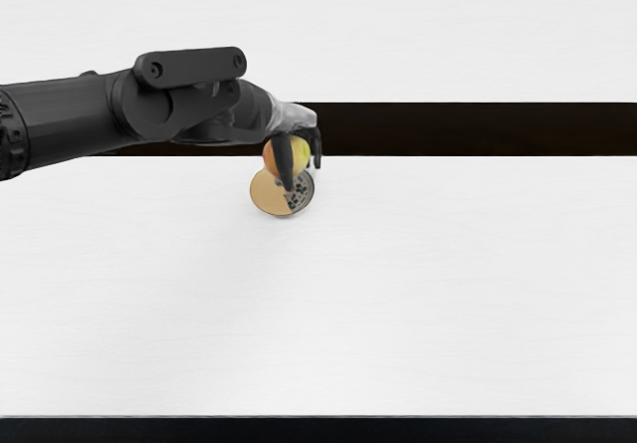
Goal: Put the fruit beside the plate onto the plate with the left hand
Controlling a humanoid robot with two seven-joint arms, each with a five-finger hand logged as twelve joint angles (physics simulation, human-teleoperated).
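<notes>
The white table point(448, 294) fills nearly all of my view, cut across by a dark band point(478, 129) that runs from behind my hand to the right edge. My left arm point(70, 114) comes in from the left, black and bulky, and reaches about to the middle of the table; my right arm is not in view. At its end my left hand point(284, 124) hangs palm down, at the near edge of the band. Just below it lies the plate point(267, 196), a small tan disc flat on the table, part of its right side hidden behind my fingers. The fruit point(279, 152), round and orange-yellow, sits inside my grasp right above the far rim of the plate, and my hand is closed around it: dark fingers point(289, 174) curl down over its front and side, one reaching across the plate's face. I cannot tell whether the fruit already touches the plate or hangs a little above it. I judge the carry is done and that I am at the placing step. The next move calls for lowering the fruit onto the middle of the plate, not its rim, then spreading my fingers gently so it does not roll off, and lifting straight up so no fingertip drags the plate.
</notes>
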